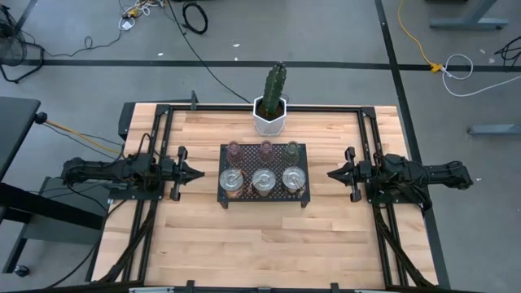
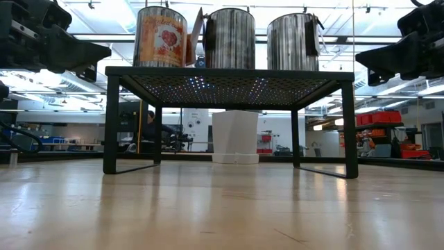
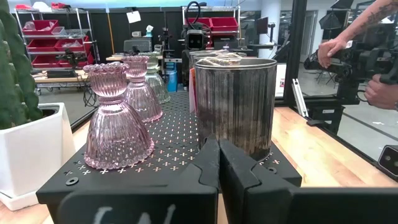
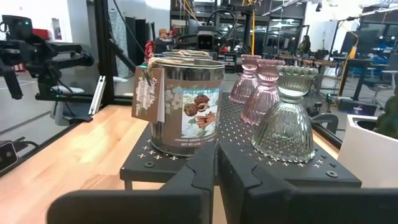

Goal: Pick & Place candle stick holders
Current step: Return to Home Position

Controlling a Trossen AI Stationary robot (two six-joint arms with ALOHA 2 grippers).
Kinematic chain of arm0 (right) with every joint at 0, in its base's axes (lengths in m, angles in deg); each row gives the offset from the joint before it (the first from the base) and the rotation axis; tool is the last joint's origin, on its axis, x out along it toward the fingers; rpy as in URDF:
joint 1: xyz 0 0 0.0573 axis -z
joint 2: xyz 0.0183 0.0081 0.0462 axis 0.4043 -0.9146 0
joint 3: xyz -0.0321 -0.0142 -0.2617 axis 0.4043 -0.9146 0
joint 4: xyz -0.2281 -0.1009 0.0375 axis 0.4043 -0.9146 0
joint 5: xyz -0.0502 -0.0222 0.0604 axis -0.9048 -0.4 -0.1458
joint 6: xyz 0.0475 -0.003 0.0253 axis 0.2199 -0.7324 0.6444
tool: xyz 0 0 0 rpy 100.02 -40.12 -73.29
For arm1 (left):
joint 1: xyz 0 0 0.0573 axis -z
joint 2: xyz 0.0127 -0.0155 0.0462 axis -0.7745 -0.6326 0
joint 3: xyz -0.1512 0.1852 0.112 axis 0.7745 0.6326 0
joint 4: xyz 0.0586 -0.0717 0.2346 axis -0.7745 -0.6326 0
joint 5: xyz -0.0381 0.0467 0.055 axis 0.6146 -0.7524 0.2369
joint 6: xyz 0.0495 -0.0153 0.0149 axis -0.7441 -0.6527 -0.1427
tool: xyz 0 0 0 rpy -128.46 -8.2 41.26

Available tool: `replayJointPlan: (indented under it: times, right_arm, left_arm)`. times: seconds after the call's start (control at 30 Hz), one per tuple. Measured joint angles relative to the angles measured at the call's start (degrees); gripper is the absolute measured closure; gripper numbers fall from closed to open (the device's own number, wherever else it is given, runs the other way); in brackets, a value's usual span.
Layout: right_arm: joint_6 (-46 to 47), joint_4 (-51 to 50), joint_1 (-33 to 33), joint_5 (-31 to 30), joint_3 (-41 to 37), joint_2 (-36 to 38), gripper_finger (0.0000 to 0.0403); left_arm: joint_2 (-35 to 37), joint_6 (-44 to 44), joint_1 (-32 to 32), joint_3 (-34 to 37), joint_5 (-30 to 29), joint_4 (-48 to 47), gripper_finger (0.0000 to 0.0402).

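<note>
Left of the shelf, my left gripper (image 1: 189, 172): both fingers are pressed together to a point and grasp nothing. It hangs at centre left of the overhead frame, aimed at the shelf but apart from it.
Right of the shelf, my right gripper (image 1: 338, 172): its fingers are likewise clenched on nothing. It sits at centre right of the overhead frame, pointing toward the shelf with a gap between.
Contact: neither gripper touches a holder, the shelf or the wooden table (image 1: 244, 244).
Black mesh shelf (image 1: 277, 198): a low four-legged stand in the middle of the overhead frame. It carries all six candle stick holders in two rows of three.
Silver holders (image 1: 263, 181): three shiny metal tins stand upright, side by side, in the row nearer the bottom of the overhead frame. In the table-level view they line the top of the frame, and the leftmost shows a red and orange label.
Glass holders (image 1: 265, 148): three smaller ribbed cups with scalloped rims and flared bases stand upright in the row nearer the top of the overhead frame. The left and middle ones are pinkish and the right one is greenish.
Cactus pot (image 1: 270, 114): a white hexagonal pot with a green cactus, just beyond the shelf at upper centre of the overhead frame.
Person's hands (image 3: 333, 50): at upper right of my left wrist view, beyond the table, resting on dark equipment.
</note>
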Motion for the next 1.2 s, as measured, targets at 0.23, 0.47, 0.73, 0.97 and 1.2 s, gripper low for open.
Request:
replayJointPlan:
  times: [0.23,0.47,0.73,0.97,1.2]
  right_arm:
    - [0.0,0.0,0.0,0.1,0.0,0.0,0.038]
    - [2.0,0.0,0.0,0.1,0.0,0.0,0.038]
    - [2.1,0.0,0.0,0.1,0.0,0.0,0.038]
    - [2.1,0.0,0.0,0.1,0.0,0.0,0.038]
    - [2.1,0.0,0.0,0.1,0.0,0.0,0.038]
  left_arm:
    - [0.0,0.0,0.0,0.0,0.0,0.0,0.0399]
    - [0.0,0.0,0.0,0.0,0.0,0.0,0.0399]
    - [0.0,0.0,0.0,0.0,0.0,0.0,0.0399]
    - [0.0,0.0,0.0,0.0,0.0,0.0,0.0399]
    - [0.0,0.0,0.0,0.0,0.0,0.0,0.0399]
